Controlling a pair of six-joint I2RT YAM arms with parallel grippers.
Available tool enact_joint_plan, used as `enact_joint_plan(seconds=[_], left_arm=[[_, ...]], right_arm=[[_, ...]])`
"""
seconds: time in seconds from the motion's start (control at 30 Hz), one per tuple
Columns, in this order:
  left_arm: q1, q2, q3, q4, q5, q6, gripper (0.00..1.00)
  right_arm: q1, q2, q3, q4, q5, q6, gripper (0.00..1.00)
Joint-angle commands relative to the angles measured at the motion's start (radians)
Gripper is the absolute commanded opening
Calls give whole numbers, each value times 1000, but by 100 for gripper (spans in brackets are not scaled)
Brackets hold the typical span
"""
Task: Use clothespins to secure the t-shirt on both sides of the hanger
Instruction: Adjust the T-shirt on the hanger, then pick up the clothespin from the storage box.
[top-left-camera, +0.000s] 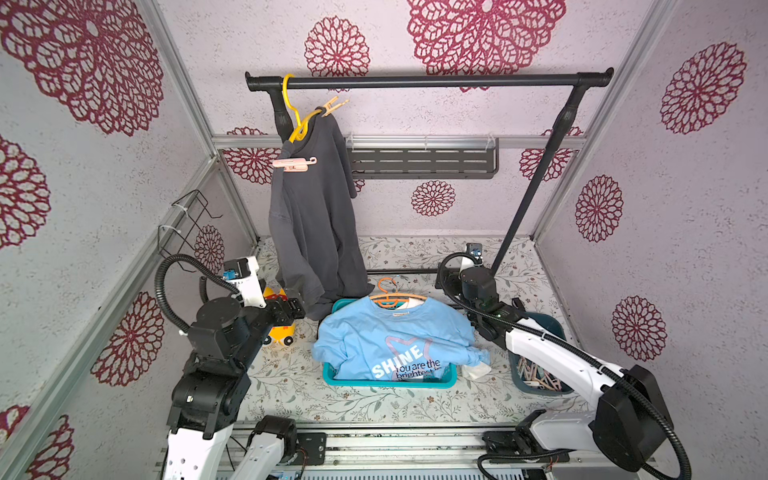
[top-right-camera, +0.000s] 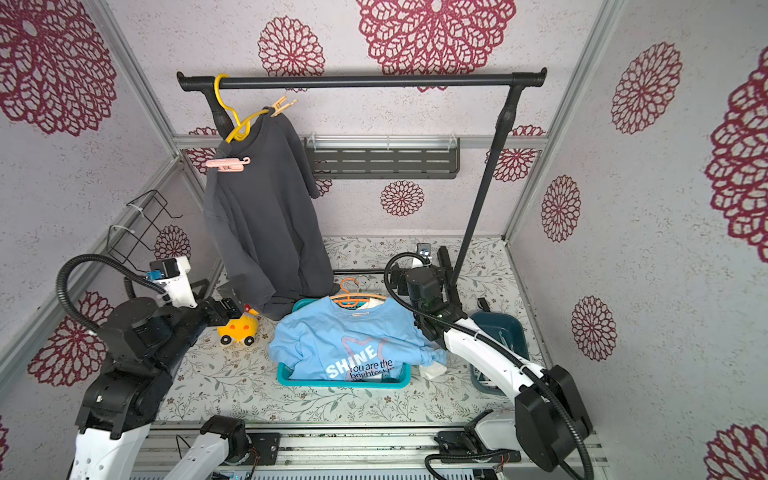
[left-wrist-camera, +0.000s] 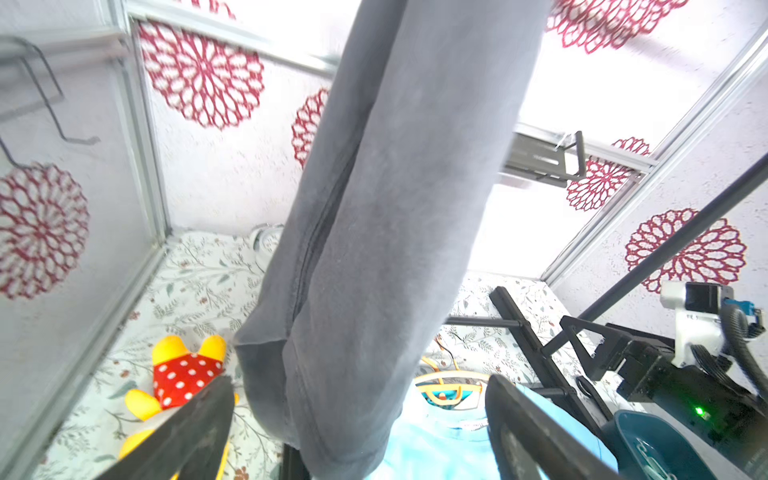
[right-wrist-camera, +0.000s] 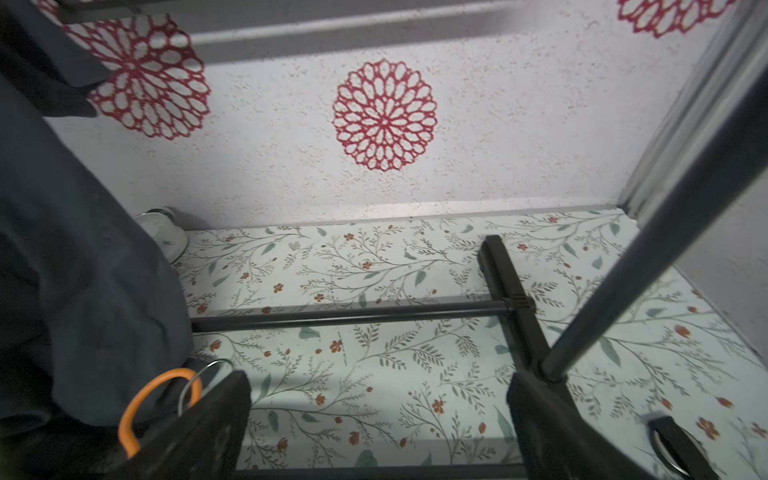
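At lower left of a top view, we found the left gripper with jaws apart, half hiding a yellow toy. Above it the grey t-shirt hung on a mostly covered yellow hanger, with a pink clothespin on one shoulder and a peach clothespin on the other. At centre, a blue t-shirt spilled over a teal basket. In its wrist view the right gripper stood spread and empty. At lower right its arm cut off a bin of loose clothespins.
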Motion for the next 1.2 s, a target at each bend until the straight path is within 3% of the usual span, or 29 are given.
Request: enact_joint_plan(seconds=[0.0,0.17,0.4,0.67,0.83,1.17], left_arm=[[2,-39,6,-31,38,49,92],[2,-87,-19,49,221,-12,88],[-30,38,10,137,551,-147,76],[-343,186,23,89,358,3,78],[-382,323,18,86,362,18,78],[-385,470,-8,80,350,55,79]], right_arm=[[-42,-82,-14,-63,109,102,99],[-129,-166,-2,-302,112,179,99],[-261,-358,-54,-607,91,345,91],[-533,-480,-186,-715,-142,410,66],[-687,-428,-276,-649,-300,445,46],[-779,-182,-289,-448,-355,487,28]])
